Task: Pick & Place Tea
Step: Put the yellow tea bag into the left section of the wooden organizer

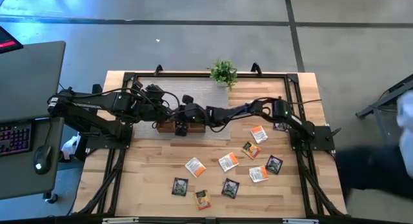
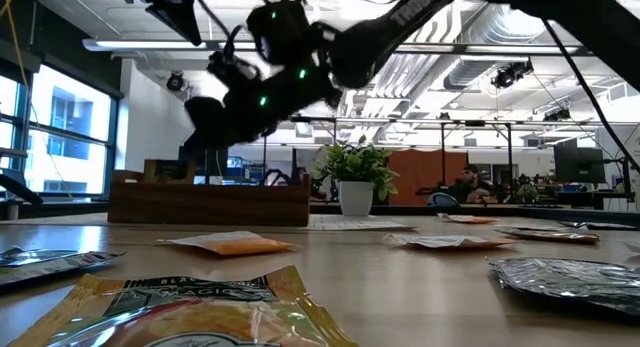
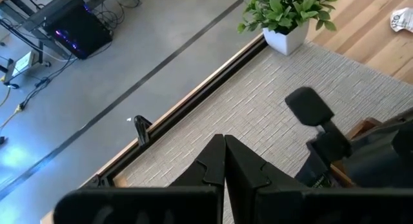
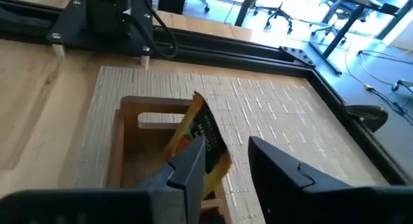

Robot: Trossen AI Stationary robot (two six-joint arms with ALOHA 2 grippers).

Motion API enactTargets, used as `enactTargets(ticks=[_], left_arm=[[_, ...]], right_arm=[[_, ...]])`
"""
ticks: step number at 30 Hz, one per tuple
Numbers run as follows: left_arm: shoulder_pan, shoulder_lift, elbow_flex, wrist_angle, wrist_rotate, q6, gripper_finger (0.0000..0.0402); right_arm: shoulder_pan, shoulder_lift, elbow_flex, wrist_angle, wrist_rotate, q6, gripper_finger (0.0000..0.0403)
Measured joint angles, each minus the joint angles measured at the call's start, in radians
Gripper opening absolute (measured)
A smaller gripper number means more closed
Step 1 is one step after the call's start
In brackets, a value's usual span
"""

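Right claw (image 4: 226, 166): my fingers stand parted over the wooden compartment tray (image 4: 129, 130), an orange tea sachet (image 4: 200, 137) tilted against my one finger, above the tray.
Left claw (image 3: 224, 161): pinched shut, empty, above the woven mat (image 3: 271, 108) near the potted plant (image 3: 290, 17).
Tea sachets (image 1: 229, 162): scattered on the tabletop (image 1: 148, 179), well apart from both claws.

Bright, even daylight from windows (image 2: 60, 137); ceiling strip lights glare, and nearest sachets (image 2: 190, 312) look blurred.
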Motion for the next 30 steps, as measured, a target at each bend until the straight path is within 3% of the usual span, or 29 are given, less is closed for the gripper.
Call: enactTargets(ticks=[7, 13, 17, 20, 24, 30], left_arm=[[0.0, 0.0, 0.0, -0.007, 0.002, 0.0, 0.0], [0.0, 0.0, 0.0, -0.009, 0.003, 0.0, 0.0], [0.0, 0.0, -0.003, -0.008, 0.0, 0.0, 0.0], [0.0, 0.0, -0.003, -0.008, -0.004, 0.0, 0.0], [0.0, 0.0, -0.003, -0.008, -0.007, 0.0, 0.0], [0.0, 0.0, -0.003, -0.006, -0.013, -0.001, 0.0]], right_arm=[[0.017, -0.221, 0.002, -0.443, -0.005, -0.092, 0.0119], [0.086, -0.437, 0.002, -0.873, 0.214, -0.096, 0.0119], [0.128, -0.565, 0.002, -1.148, 0.334, 0.047, 0.0119], [0.154, -0.647, -0.01, -1.335, 0.318, 0.196, 0.0119], [0.21, -0.768, -0.175, -1.372, 0.219, 0.282, 0.0119], [0.314, -0.972, -0.535, -1.082, 0.133, 0.478, 0.0119]])
